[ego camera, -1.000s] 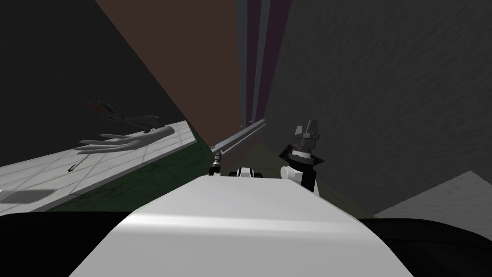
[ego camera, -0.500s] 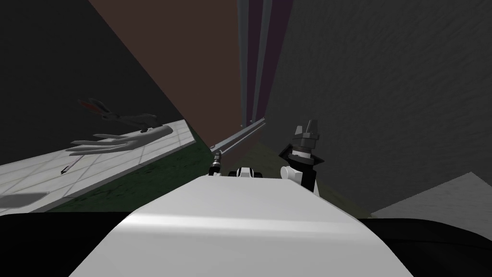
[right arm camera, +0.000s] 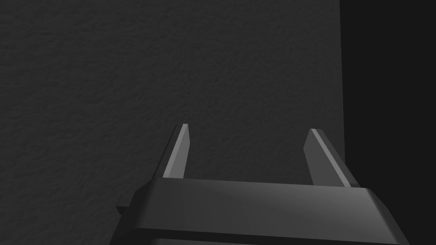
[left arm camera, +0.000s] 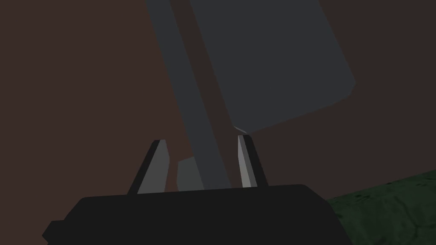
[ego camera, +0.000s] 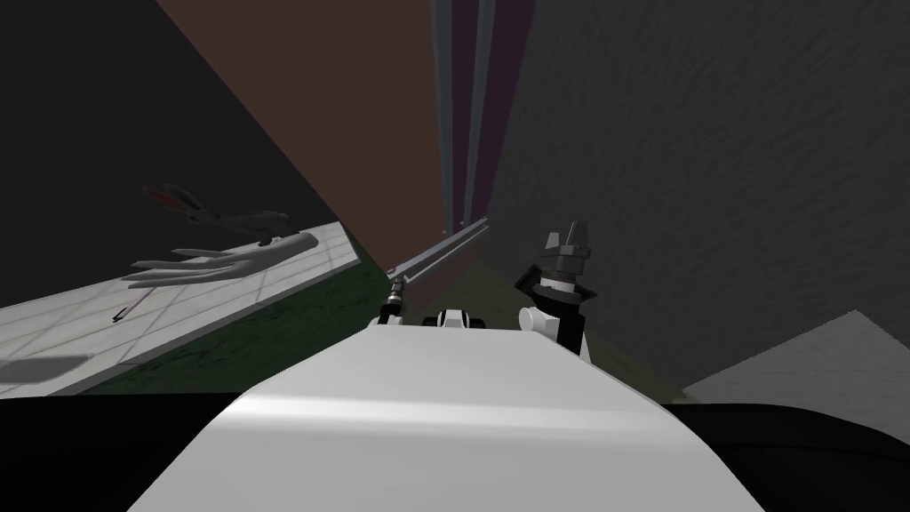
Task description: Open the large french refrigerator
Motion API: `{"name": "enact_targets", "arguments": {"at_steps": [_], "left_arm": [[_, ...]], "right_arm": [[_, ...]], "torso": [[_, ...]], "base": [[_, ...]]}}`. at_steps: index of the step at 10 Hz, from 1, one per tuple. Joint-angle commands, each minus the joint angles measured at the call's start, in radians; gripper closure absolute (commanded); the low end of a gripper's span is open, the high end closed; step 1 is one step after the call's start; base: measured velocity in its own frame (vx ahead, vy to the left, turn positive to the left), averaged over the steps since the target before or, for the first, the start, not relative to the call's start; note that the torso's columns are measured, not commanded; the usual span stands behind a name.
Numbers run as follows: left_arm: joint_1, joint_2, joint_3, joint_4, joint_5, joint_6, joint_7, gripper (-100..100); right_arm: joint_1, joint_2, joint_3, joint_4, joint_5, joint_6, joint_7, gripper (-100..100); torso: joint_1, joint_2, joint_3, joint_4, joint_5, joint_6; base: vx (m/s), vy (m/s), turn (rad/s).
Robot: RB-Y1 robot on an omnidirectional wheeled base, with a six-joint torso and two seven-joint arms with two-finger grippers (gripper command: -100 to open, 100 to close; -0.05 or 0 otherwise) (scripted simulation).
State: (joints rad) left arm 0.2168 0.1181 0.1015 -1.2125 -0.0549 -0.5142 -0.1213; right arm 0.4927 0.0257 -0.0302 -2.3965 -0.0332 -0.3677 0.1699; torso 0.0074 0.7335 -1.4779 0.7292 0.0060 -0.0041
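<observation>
A pale tiled surface [ego camera: 178, 307] lies at the lower left. At centre rises the brown refrigerator [ego camera: 373, 133] door; the left gripper [ego camera: 401, 286] is open around its slanted grey handle bar [ego camera: 444, 248]. Right of centre, the right gripper [ego camera: 567, 234] stands with fingers spread, facing a dark grey wall [ego camera: 711, 178].

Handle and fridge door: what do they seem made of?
The handle is a plain matt grey bar, perhaps painted metal; no shine settles it. The door is flat matt brown, without grain or gloss: painted metal or plastic, I cannot tell.
</observation>
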Motion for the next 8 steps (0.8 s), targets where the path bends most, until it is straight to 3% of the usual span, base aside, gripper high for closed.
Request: {"name": "enact_targets", "arguments": {"at_steps": [1,5,8], "left_arm": [[0.004,0.005,-0.001,0.014,0.000,0.043,0.002,-100],[-0.005,0.002,-0.004,0.015,0.000,0.074,0.004,-100],[-0.016,-0.052,-0.007,0.015,0.000,0.118,0.008,-100]], "right_arm": [[0.000,0.000,0.000,0.000,0.000,0.000,0.000,0],[0.000,0.000,0.000,0.000,0.000,0.000,0.000,0],[0.000,0.000,0.000,0.000,0.000,0.000,0.000,0]], "torso": [[0.003,-0.002,-0.001,-0.002,0.002,-0.001],[-0.001,-0.002,-0.002,0.005,-0.003,0.003],[-0.011,0.007,0.004,0.010,-0.007,0.004]], "base": [[-0.052,-0.036,0.000],[-0.032,-0.012,0.013],[-0.044,-0.031,0.000]]}}
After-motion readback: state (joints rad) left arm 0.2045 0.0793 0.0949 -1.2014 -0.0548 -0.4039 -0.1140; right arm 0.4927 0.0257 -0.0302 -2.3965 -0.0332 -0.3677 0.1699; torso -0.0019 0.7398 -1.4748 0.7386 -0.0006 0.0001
